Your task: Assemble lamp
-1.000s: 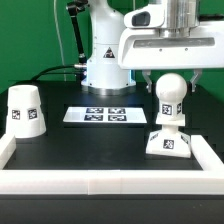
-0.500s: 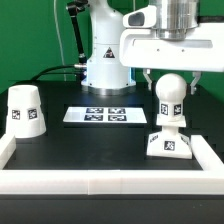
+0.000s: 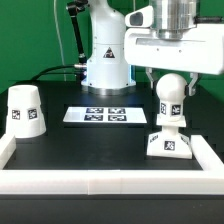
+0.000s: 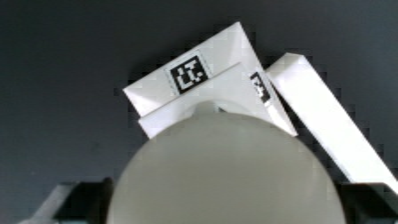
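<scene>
At the exterior view's right, the pincer (image 3: 170, 82) straddles the bulb (image 3: 171, 100), gripping it; skewed squeezing could topple it.

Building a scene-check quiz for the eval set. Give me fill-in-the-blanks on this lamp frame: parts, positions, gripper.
1. The bulb stands on the square ___.
2. The shade sits at the exterior view's ___ side.
3. The marker board lies between the base and the ___.
4. The gripper is closed, with its fingers either side of the ___.

Missing words: base; left; shade; bulb.
</scene>
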You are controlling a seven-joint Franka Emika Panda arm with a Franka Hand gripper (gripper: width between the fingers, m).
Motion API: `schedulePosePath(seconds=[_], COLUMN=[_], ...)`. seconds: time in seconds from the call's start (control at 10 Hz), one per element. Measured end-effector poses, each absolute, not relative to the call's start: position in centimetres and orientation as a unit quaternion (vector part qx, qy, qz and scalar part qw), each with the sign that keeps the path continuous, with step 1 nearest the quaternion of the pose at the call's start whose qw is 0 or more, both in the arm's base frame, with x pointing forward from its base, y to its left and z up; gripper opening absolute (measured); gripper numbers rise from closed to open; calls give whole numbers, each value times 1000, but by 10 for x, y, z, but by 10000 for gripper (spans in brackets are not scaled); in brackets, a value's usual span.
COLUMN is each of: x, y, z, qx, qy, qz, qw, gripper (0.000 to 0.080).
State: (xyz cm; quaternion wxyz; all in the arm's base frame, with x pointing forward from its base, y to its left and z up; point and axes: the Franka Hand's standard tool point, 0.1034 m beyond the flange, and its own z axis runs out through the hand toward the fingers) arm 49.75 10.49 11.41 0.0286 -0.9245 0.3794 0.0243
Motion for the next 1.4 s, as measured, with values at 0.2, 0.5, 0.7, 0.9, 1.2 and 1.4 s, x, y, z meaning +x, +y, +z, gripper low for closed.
schedulePosePath(seconds=[0.2, 0.5, 0.7, 0.9, 1.2, 1.4], x=[499, 501, 501, 501, 501, 501], y=[105, 106, 108, 108, 110, 111], z=[114, 114, 114, 114, 114, 114], qx=[-892, -843, -804, -814, -871, -923], qy=[450, 534, 591, 577, 487, 379], qz=[33, 43, 48, 48, 40, 32], qw=[34, 41, 43, 44, 47, 52], gripper=[579, 579, 579, 596, 695, 698])
